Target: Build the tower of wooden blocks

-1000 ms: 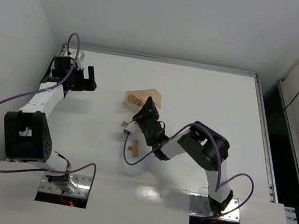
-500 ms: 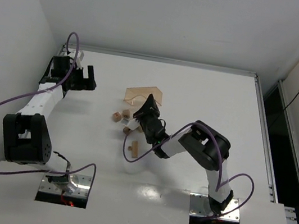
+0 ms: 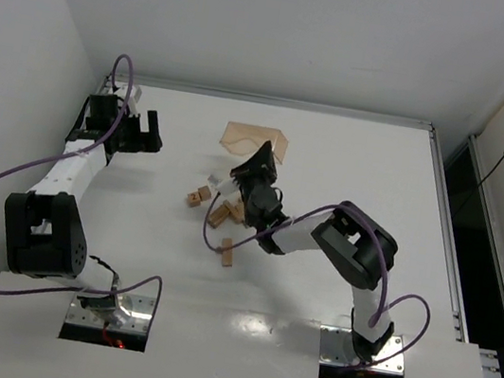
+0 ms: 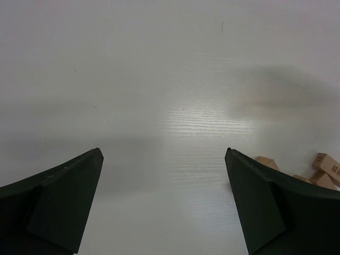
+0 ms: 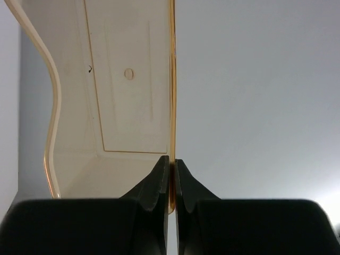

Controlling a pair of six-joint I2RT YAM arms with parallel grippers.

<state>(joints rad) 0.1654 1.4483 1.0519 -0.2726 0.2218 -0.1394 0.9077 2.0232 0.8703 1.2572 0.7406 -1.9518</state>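
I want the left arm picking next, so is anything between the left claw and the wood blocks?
Nothing visible: only bare table lies between the open left claw and the wood blocks. The right claw, shut on the tray wall, is on their far side.

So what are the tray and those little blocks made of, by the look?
The tray looks like thin translucent orange-tan plastic, glossy, with moulded lines. The wood blocks look like light-tan wood, matte, with dark marks on some faces; grain too small to see.

Translucent orange tray (image 3: 251, 137) tilted, seemingly raised above white table (image 3: 361, 168).
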